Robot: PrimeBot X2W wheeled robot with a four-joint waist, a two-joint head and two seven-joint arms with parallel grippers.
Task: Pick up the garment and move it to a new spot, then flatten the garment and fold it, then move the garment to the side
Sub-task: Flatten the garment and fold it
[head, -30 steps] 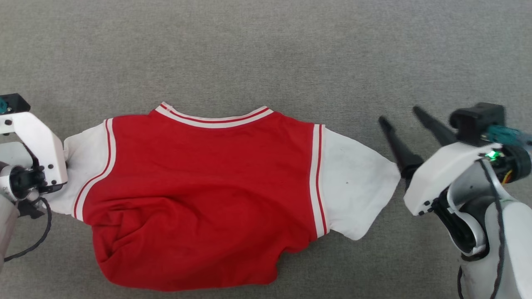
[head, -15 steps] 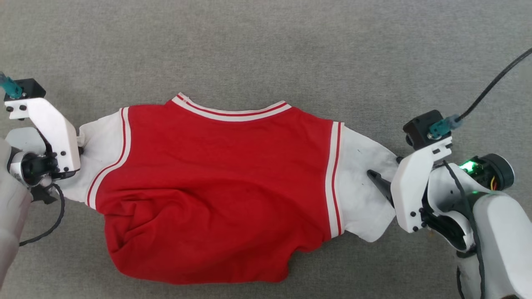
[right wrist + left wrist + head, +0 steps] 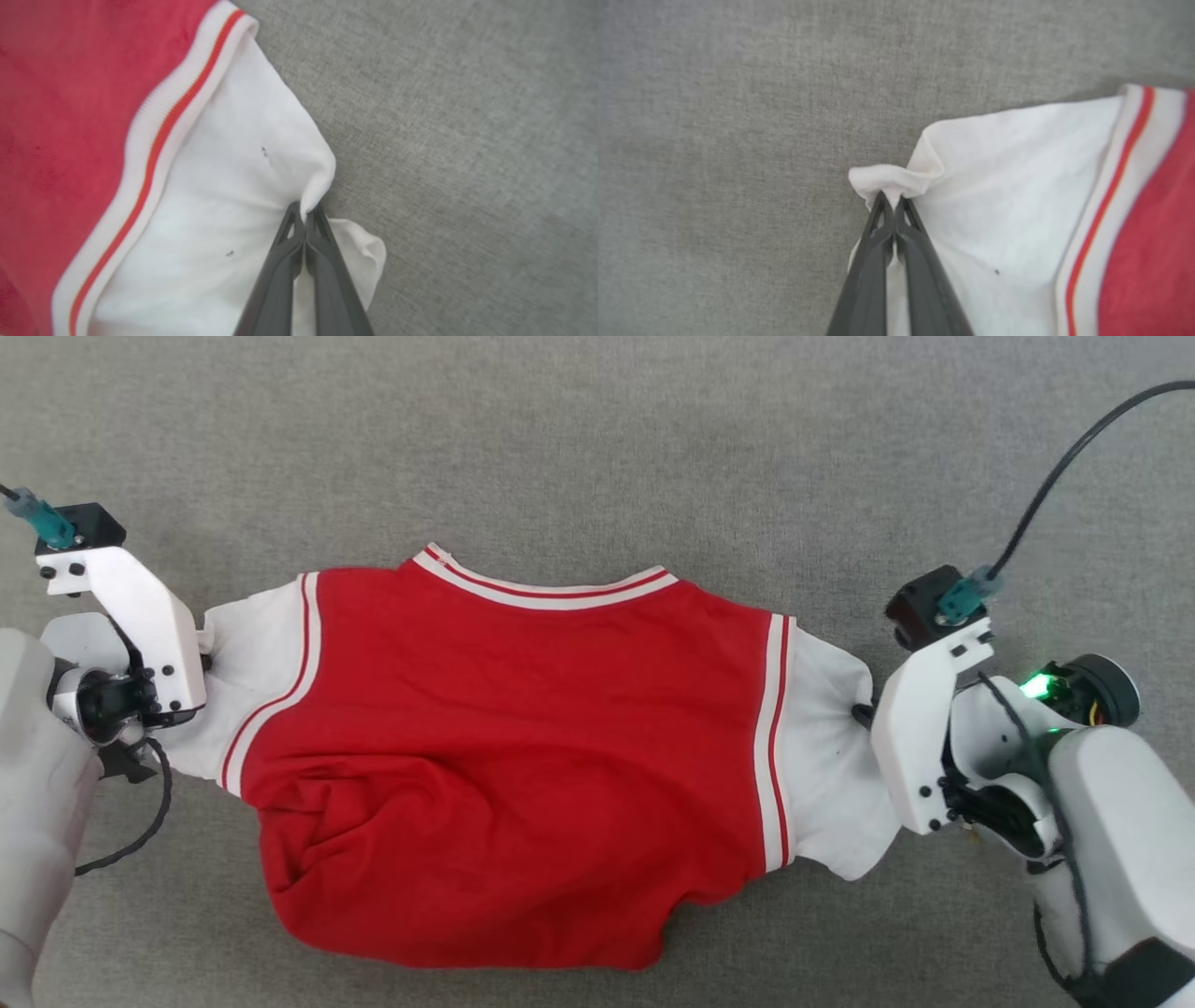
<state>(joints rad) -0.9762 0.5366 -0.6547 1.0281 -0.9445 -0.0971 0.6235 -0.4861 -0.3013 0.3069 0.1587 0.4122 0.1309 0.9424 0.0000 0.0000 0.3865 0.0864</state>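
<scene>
A second ago my right gripper point(image 3: 306, 211) was wide open, off to the right of the garment point(image 3: 523, 756). Now it has come in and pinched shut on the garment's right sleeve point(image 3: 224, 196). My left gripper point(image 3: 893, 201) is squeezed tight on the left sleeve point(image 3: 994, 186). The garment lies on the grey mat point(image 3: 597, 448), plain red side up. I think I can lift it now.

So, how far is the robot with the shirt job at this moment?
Done: the garment lies spread on the grey surface. In hand: the left gripper is shut on the left sleeve, the right gripper on the right sleeve. Left: smoothing the bunched lower hem, folding, and moving it aside.
</scene>
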